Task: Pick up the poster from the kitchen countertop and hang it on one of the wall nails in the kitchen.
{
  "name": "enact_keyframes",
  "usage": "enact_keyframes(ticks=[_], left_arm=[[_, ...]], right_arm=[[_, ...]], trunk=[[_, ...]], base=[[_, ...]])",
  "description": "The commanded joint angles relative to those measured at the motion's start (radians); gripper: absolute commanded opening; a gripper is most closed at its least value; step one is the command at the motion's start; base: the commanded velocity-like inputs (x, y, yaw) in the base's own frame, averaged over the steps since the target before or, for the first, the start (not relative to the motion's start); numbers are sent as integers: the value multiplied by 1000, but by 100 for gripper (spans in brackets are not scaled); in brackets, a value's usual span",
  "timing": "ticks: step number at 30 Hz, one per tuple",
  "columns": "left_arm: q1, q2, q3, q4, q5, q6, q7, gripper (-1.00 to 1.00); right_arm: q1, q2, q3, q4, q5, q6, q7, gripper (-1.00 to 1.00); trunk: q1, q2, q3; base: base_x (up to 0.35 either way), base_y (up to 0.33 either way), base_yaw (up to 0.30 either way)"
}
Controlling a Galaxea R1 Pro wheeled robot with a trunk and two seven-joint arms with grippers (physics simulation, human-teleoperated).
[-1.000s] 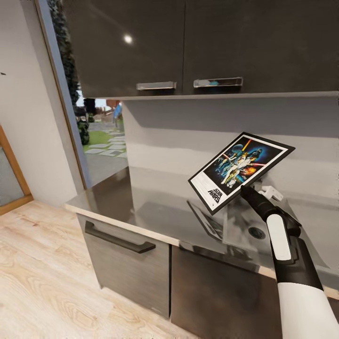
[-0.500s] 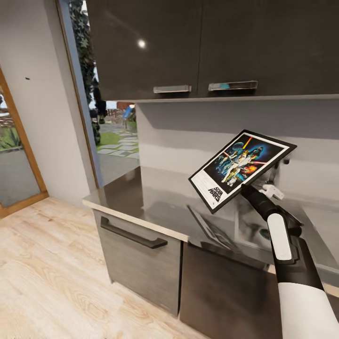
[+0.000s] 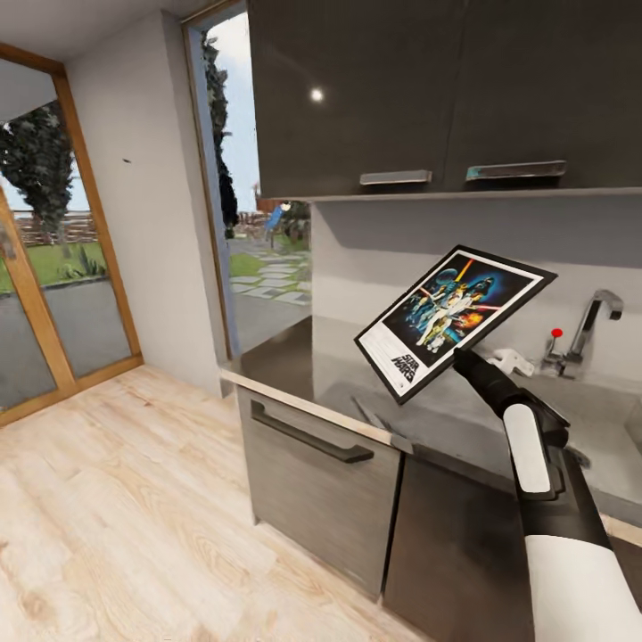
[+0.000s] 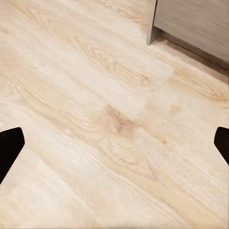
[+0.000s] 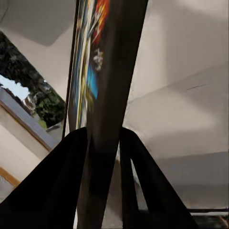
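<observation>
Two dark glossy upper cabinets [image 3: 446, 89] are hanging above the counter, each carrying a metal bar handle [image 3: 396, 177] along its bottom edge. A chrome faucet [image 3: 592, 323] is standing at the far right, with a small red-tipped lever [image 3: 555, 335] just beside it. Below, a grey drawer front [image 3: 312, 486] is showing a dark bar handle [image 3: 309, 434]. Light wood-grain flooring [image 3: 116, 508] is spreading across the room and is also showing under the left wrist camera [image 4: 105, 119], beside a cabinet's corner [image 4: 191, 21]. A wood-framed glass door [image 3: 40, 267] is opening onto grass and trees, and a tall window [image 3: 254, 214] is showing a stone path outside.
</observation>
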Motion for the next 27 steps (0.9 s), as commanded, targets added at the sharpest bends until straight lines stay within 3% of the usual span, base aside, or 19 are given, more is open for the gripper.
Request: enact_keyframes(ticks=[1, 27], left_arm=[[0, 0, 0, 0, -1, -2, 0, 100], [0, 0, 0, 0, -1, -2, 0, 100]], right_arm=[[-1, 0, 4, -2, -11, 5, -5, -100], [-1, 5, 14, -2, -11, 5, -5, -100]], trunk=[[0, -1, 0], [0, -1, 30]], base=[[-155, 273, 216], [-183, 267, 216]])
